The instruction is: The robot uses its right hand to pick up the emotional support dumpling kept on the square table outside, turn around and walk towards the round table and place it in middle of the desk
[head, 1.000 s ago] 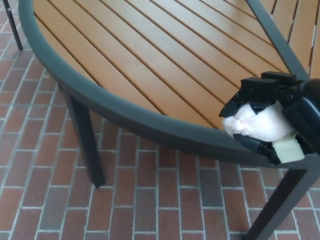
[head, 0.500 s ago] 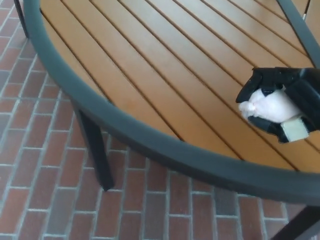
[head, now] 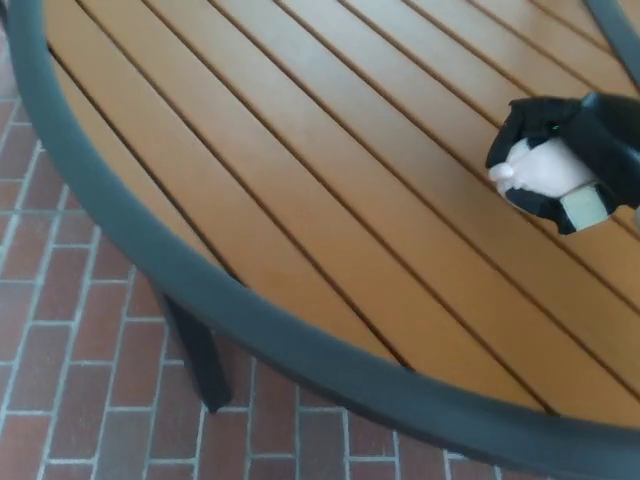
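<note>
Right hand (head: 565, 160) over the slatted desk (head: 300, 200), black fingers (head: 525, 120) wrapped around the white dumpling (head: 540, 170). Dumpling sits inside the desk's dark rim (head: 150, 260), off-centre. Advice: carry further toward the desk's middle, lower gently, then let go.

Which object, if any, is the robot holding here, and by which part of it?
The right hand holds the white dumpling above the round table. Black fingers wrap its top and underside, so the grip is around its body; one end pokes out to the left.
</note>
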You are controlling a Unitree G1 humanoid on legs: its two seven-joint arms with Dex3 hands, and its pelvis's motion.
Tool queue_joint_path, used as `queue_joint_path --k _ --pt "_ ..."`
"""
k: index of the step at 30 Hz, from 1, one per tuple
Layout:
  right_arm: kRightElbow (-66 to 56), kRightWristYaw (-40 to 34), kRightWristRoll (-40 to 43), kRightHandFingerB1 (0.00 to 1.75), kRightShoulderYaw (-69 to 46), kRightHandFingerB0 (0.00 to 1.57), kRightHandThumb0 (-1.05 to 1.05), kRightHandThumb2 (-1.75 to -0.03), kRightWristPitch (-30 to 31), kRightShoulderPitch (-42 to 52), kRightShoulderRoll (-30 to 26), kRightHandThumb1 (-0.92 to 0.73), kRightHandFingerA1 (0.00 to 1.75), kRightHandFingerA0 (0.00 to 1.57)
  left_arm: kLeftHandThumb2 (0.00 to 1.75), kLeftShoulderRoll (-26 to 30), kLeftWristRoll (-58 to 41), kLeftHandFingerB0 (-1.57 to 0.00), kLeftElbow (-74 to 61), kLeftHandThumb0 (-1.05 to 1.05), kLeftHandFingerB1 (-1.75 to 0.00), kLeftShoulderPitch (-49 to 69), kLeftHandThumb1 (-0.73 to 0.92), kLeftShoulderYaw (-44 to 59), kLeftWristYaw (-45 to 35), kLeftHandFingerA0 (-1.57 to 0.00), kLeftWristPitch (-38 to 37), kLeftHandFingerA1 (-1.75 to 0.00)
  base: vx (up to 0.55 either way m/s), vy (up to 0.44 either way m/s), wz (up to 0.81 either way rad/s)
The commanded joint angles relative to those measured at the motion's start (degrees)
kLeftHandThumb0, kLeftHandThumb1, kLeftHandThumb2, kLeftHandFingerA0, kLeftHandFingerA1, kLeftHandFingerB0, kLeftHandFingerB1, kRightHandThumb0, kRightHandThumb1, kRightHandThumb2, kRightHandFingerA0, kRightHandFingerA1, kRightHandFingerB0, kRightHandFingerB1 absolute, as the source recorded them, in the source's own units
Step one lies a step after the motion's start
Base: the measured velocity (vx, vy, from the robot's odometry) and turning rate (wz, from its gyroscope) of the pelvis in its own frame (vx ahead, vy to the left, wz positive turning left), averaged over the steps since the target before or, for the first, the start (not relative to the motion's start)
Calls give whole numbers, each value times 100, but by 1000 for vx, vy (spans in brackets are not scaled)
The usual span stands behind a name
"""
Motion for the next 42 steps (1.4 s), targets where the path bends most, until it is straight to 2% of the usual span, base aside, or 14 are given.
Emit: queue_joint_path --k 1,2,14,15,20,21,22,23,28,29,31,34,40,42 --pt "485 -481 -249 106 140 93 -9 -100 -11 -82 -101 -56 145 95 59 -18 -58 -69 -35 -16 -52 155 65 37 -20 -75 -377 -57 154 49 -5" --pt "456 -450 -206 103 133 93 -10 -97 -10 -18 -109 -58 139 95 58 7 -45 -72 30 -16 -53 109 63 35 -11 -78 -367 -57 141 35 -6" --pt "-430 -108 63 105 82 93 -11 -96 -48 750 -170 -62 136 95 59 80 95 -69 79 -18 -51 175 66 -90 79 -75 -387 -57 36 21 -2" --pt "-468 -23 52 99 109 89 -14 -87 4 795 -194 -67 134 90 58 83 100 -68 86 -17 -51 173 64 -96 93 -75 -391 -57 -32 -114 20" --pt "-522 -28 -26 90 193 84 -17 -79 83 1010 -220 -71 132 89 58 100 113 -67 117 -17 -51 203 63 -138 121 -74 -425 -57 -15 -117 -6" --pt "-529 13 -66 78 227 76 -19 -79 177 1032 -211 -73 127 87 58 110 110 -68 134 -18 -51 185 63 -146 135 -74 -410 -56 -11 -102 -4" --pt "-557 81 -72 78 242 76 -19 -79 247 1029 -214 -73 127 87 58 113 102 -68 140 -18 -51 175 63 -146 135 -74 -406 -56 0 0 0" --pt "-600 318 14 55 262 61 -11 -73 421 1053 -185 -71 92 80 58 114 93 -68 149 -17 -52 166 64 -145 142 -75 -424 -59 0 0 0" --pt "-354 626 271 61 351 69 -10 -82 465 1256 -40 -70 92 85 58 98 57 -66 100 -19 -51 167 62 -142 159 -75 -401 -58 30 127 -13" --pt "-230 562 257 61 394 70 -12 -85 378 1351 -12 -70 99 87 58 101 37 -67 111 -19 -51 172 62 -135 128 -75 -419 -58 -5 161 33" --pt "-68 474 192 62 463 72 -13 -80 342 1458 21 -72 94 86 58 117 61 -67 105 -21 -50 195 61 -154 123 -75 -462 -56 4 145 11" --pt "210 310 69 66 567 74 -12 -83 307 1527 69 -71 97 84 58 123 110 -68 50 -20 -51 232 61 -198 151 -75 -482 -56 -7 79 12" --pt "786 -70 -84 68 757 71 -10 -81 143 1476 117 -69 93 78 58 131 141 -67 104 -20 -51 203 61 -251 181 -75 -484 -57 21 -18 7" --pt "834 -131 -99 63 790 69 -10 -78 161 1435 110 -70 86 77 58 122 125 -67 84 -20 -52 216 61 -254 173 -75 -506 -59 0 0 0"
